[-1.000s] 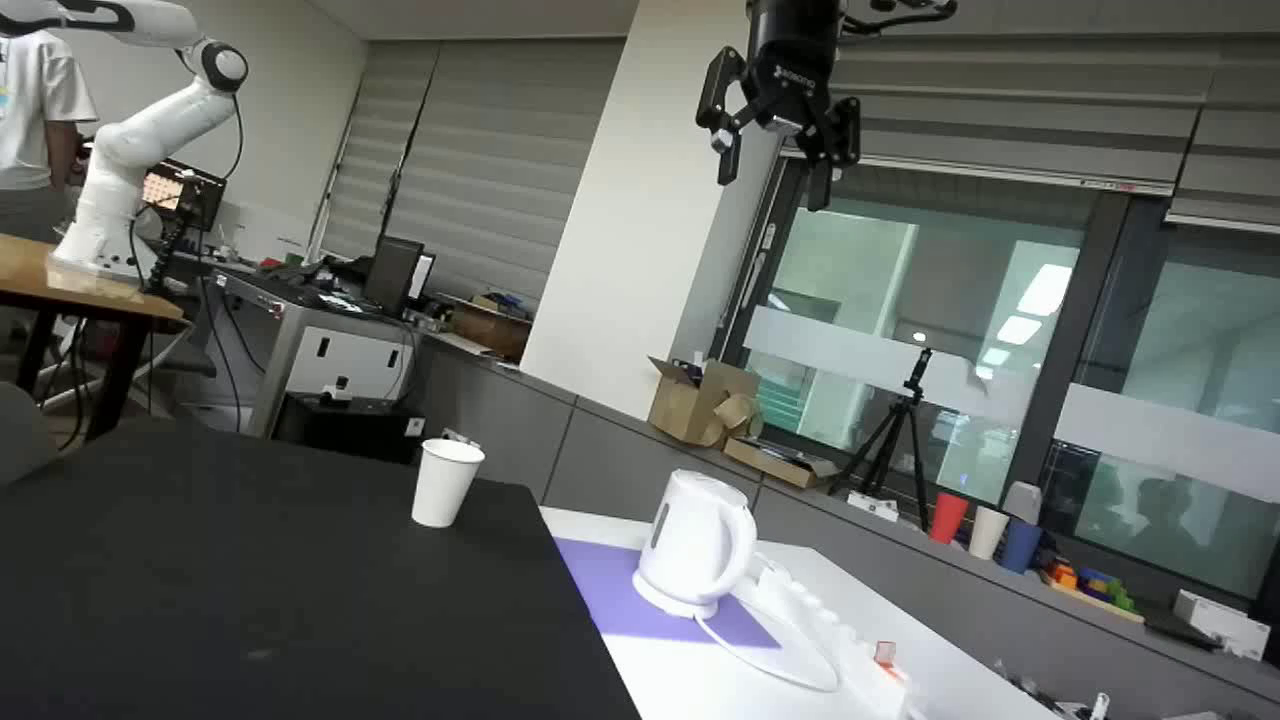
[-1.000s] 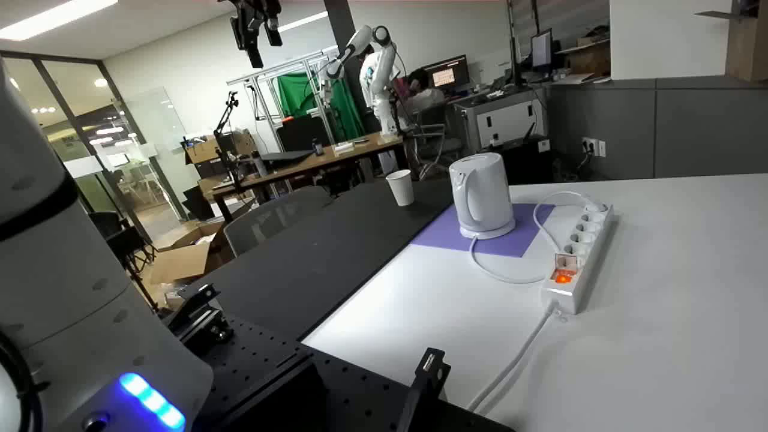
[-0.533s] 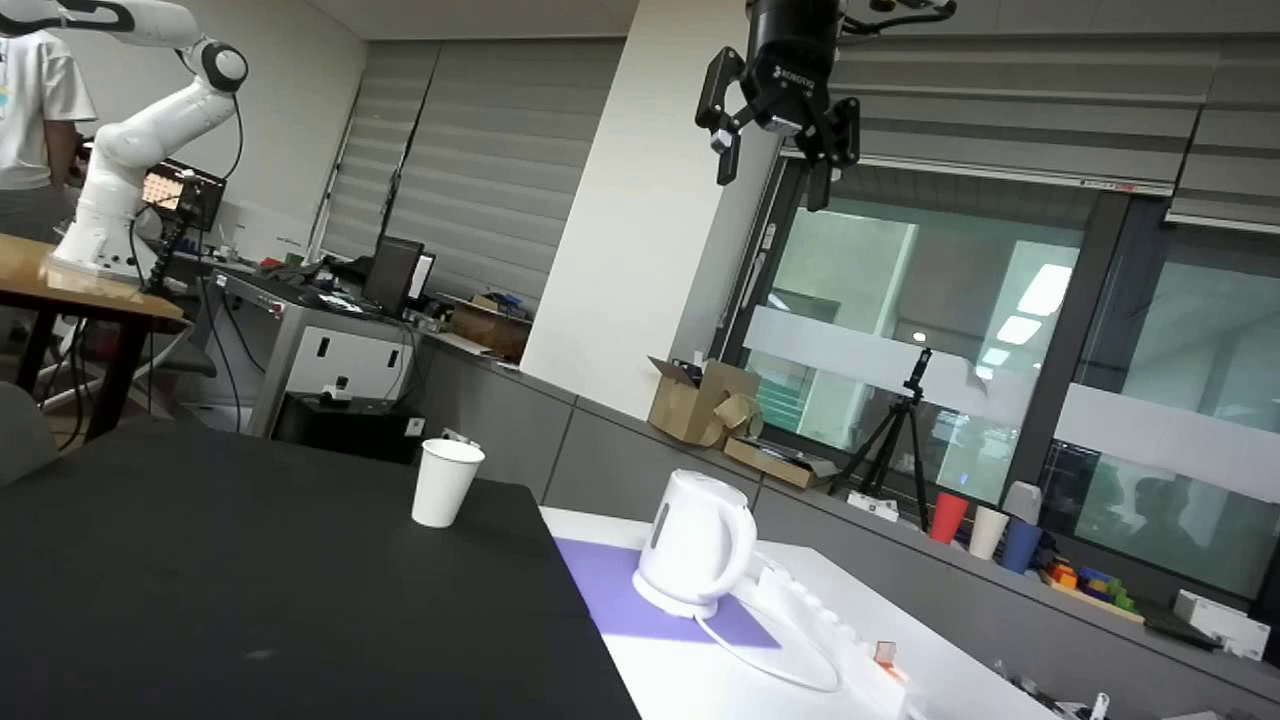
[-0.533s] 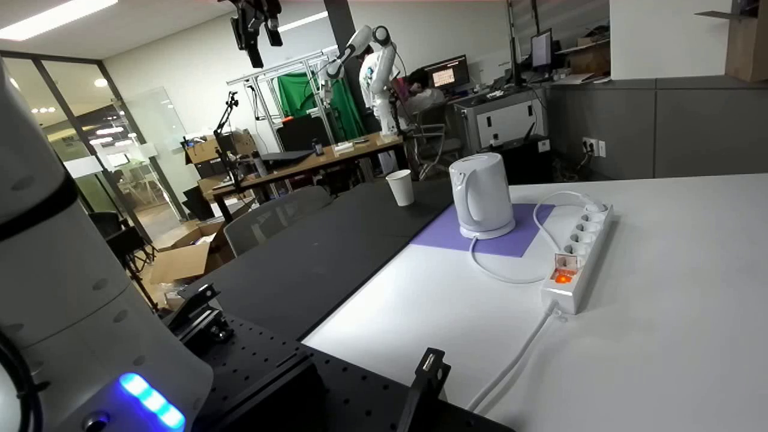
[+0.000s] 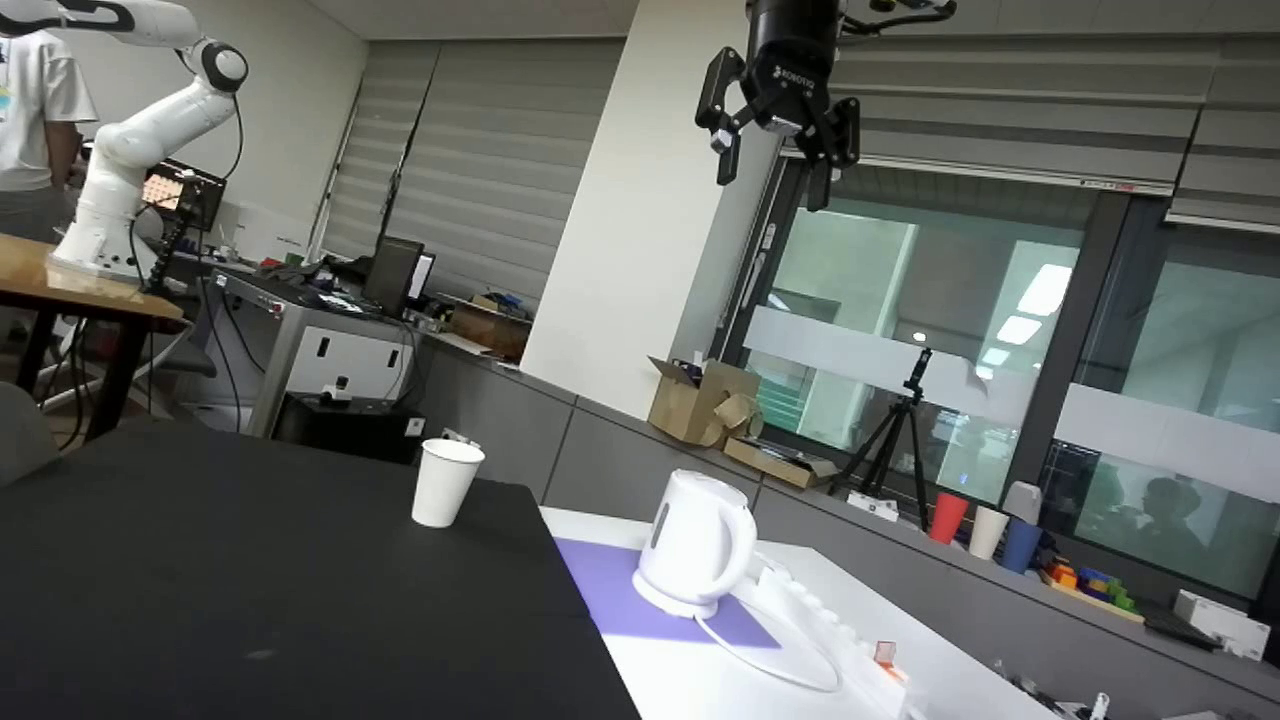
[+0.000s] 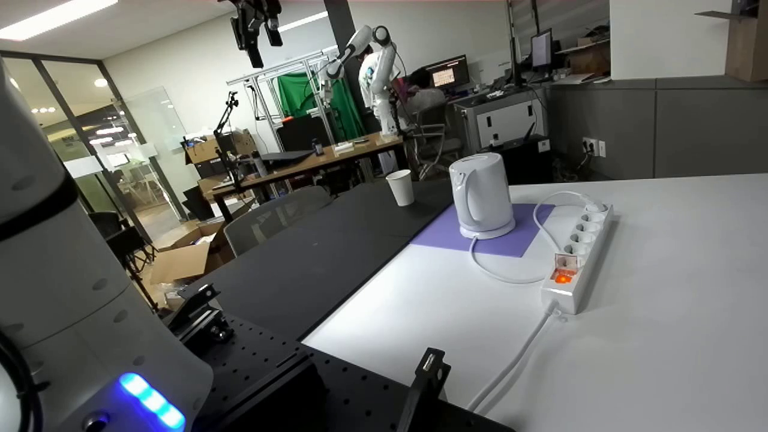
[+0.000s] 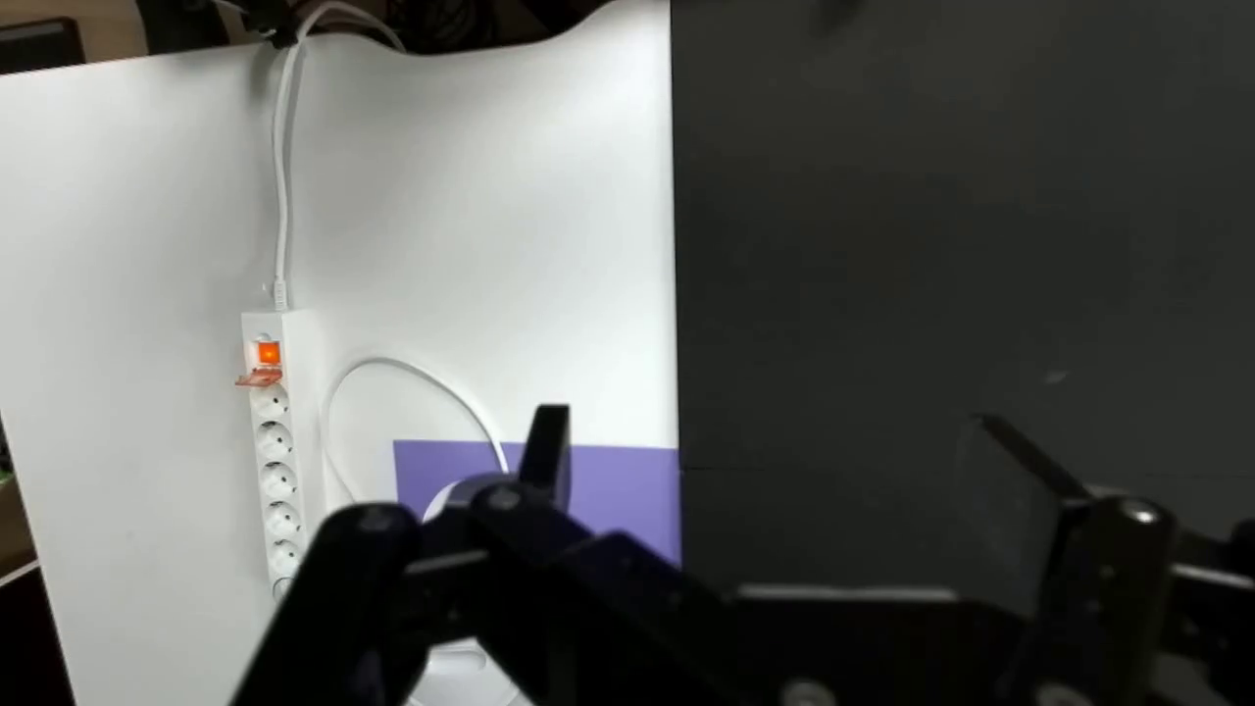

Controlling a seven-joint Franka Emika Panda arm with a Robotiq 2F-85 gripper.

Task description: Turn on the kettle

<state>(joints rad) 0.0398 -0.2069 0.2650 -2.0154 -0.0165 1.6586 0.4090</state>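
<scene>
Plainly, my jaws are spread wide, with a gap between them, and they hang high up, well apart from the kettle (image 6: 489,195) in both exterior views. It stands upright on a purple sheet (image 6: 439,233), which lies on the white worktop (image 6: 678,288) and reaches the edge of the black worktop (image 5: 270,590). In an exterior view I see its handle (image 5: 741,550). In the wrist view I catch only bits of it behind one side of my jaws; whether it is on or off, I cannot tell.

A white cord (image 6: 513,281) leaves its base and loops over the white worktop to a plug (image 6: 594,206) at one end of a strip (image 6: 583,245). At the strip's opposite end the switch (image 7: 269,353) glows orange, next to a reddish, see-through flap (image 7: 260,378) that stands raised. The strip's own lead (image 7: 281,235) runs off from that end. A white cup (image 5: 446,485) stands upright on the black worktop, apart from the kettle.

My arm (image 6: 78,312) fills the edge of an exterior view, with a row of blue lights (image 6: 152,401) low on it and a black plate (image 6: 354,384) full of holes beside it. Farther off, a second arm (image 5: 140,145) stands on a wooden worktop (image 5: 20,265), with a person (image 5: 30,120) in a white shirt near it. By the window (image 5: 960,290) I see a box (image 5: 695,400), a tripod (image 5: 905,405), a red cup (image 5: 948,517), a pale cup (image 5: 988,533) and a blue cup (image 5: 1020,547).
</scene>
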